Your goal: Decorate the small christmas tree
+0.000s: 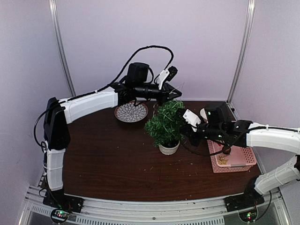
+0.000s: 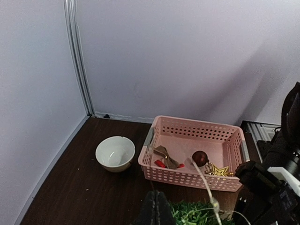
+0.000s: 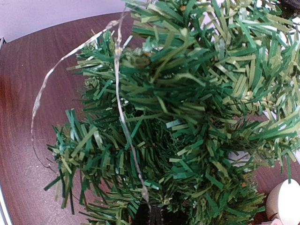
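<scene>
The small christmas tree [image 1: 165, 123] stands mid-table in its white pot [image 1: 168, 149]. Its green needles [image 3: 187, 117] fill the right wrist view. A thin wire light string [image 3: 123, 117] runs over the branches and loops off to the left. My right gripper [image 3: 152, 216] is at the tree's right side [image 1: 188, 127], shut on that string. My left gripper [image 2: 158, 210] hovers over the treetop [image 1: 176, 95], jaws pressed together. The string [image 2: 205, 183] passes just right of it, and I cannot tell whether it is pinched there.
A pink basket [image 2: 159, 136] at the right holds a brown bow [image 2: 165, 156], a dark red ball [image 2: 200, 158] and a gold star [image 2: 218, 170]. A white bowl [image 2: 115, 153] sits beside the basket. A patterned plate [image 1: 131, 112] lies behind the tree on the left.
</scene>
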Robot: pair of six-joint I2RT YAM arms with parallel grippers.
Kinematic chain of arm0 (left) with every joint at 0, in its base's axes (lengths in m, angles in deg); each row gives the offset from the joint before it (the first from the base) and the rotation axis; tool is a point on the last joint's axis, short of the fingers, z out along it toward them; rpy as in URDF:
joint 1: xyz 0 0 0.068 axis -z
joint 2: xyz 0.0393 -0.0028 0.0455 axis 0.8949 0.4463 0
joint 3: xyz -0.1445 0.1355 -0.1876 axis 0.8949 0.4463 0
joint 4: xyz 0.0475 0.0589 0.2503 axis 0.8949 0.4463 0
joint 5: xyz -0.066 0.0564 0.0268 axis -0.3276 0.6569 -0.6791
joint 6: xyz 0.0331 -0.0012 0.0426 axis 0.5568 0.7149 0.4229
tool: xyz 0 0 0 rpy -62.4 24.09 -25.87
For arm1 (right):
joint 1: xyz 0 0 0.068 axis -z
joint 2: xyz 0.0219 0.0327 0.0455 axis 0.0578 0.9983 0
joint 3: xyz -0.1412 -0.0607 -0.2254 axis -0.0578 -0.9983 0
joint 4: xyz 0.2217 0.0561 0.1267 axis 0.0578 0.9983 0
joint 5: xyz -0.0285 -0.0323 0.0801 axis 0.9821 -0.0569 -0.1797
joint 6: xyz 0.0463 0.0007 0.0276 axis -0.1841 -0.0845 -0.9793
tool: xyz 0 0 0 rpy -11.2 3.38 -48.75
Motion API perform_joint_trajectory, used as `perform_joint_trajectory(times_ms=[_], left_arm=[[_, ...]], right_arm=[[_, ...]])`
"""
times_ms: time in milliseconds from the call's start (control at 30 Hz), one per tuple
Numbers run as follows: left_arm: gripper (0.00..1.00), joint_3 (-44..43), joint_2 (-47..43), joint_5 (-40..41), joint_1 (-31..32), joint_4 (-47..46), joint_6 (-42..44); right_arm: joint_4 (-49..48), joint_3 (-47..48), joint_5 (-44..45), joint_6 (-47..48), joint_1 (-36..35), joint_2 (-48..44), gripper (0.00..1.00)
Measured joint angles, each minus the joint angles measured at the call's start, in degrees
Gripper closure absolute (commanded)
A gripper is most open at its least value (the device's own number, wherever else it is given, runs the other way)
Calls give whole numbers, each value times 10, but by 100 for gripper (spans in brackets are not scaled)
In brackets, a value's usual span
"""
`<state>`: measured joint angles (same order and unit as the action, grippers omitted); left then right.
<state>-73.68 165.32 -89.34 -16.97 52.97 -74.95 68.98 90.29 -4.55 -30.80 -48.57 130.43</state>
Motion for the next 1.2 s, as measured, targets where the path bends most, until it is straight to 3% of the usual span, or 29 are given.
perform_joint_trajectory(times_ms=[67,100,600,800,1200], left_arm=[[82,1,-2,11,0,16,15],[79,2,-5,17,1,21,22],[58,54,-112,72,0,35,77],[52,154,-173,89,-13,18,64],[41,229,-223,82,-22,30,52]], right_arm=[[0,0,0,0,0,0,96],[0,0,0,0,0,0,96],[0,-5,0,0,0,-1,92],[2,-8,0,-3,0,-4,72],[29,-8,-2,-7,-3,-46,40]])
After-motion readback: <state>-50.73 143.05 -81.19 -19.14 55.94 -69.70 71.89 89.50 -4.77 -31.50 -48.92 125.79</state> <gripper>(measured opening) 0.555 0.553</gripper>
